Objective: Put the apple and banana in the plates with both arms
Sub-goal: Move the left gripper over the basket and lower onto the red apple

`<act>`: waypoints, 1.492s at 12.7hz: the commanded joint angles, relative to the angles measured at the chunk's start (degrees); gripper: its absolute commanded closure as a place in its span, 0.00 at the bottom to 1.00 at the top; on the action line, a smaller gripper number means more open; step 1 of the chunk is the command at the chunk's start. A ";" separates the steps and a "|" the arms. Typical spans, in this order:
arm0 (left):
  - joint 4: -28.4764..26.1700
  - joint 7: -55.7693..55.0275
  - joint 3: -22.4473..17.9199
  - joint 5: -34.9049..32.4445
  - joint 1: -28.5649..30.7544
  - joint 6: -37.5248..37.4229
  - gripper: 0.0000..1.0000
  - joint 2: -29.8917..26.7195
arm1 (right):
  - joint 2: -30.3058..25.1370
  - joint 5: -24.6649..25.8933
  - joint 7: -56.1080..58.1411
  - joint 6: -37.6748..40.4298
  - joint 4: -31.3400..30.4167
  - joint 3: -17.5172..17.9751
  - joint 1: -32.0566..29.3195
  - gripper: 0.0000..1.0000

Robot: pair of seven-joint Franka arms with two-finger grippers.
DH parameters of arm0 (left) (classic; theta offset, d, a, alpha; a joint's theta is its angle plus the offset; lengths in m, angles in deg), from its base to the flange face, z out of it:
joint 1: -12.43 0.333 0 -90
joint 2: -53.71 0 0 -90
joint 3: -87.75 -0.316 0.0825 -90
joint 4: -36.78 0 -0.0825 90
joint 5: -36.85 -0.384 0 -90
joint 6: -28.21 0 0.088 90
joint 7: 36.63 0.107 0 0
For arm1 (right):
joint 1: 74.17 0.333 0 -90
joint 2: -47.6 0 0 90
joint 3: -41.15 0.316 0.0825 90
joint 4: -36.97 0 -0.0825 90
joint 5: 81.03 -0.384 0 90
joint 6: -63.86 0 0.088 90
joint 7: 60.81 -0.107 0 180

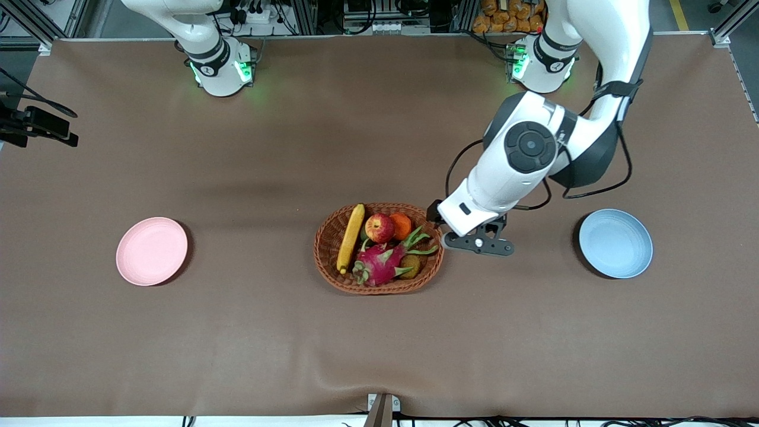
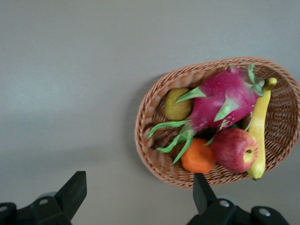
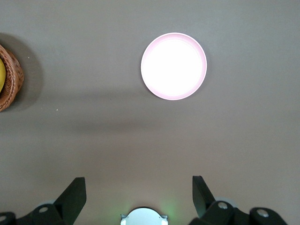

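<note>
Front view, left pincer [image 1: 478, 242] spread beside basket [image 1: 328, 237] rim, right arm waiting.

**White arms, black fittings**

Both arms wear glossy white shells with black joint caps and black bands; their bases glow green. A black cable loops beside the left arm [image 1: 522, 160]. The left gripper [image 1: 478, 242] is dark grey, with pale screws.

A robotics lab: aluminium framing [image 1: 732, 24] and cabling [image 1: 261, 15] edge the table [image 1: 379, 332].
</note>
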 commanded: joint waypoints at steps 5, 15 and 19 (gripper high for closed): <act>6.89 -13.23 -0.73 -0.71 -6.23 9.16 0.00 10.88 | 2.11 -2.08 -0.23 1.57 6.70 0.43 -7.64 0.00; 8.93 -20.40 -1.34 -5.08 -12.23 9.87 0.00 15.12 | 9.67 -12.02 -9.55 0.87 9.69 0.78 -5.02 0.00; 8.93 -21.62 -1.26 -4.41 -13.28 9.87 0.00 16.35 | 11.35 -17.02 -11.82 -3.26 9.69 0.78 -2.11 0.00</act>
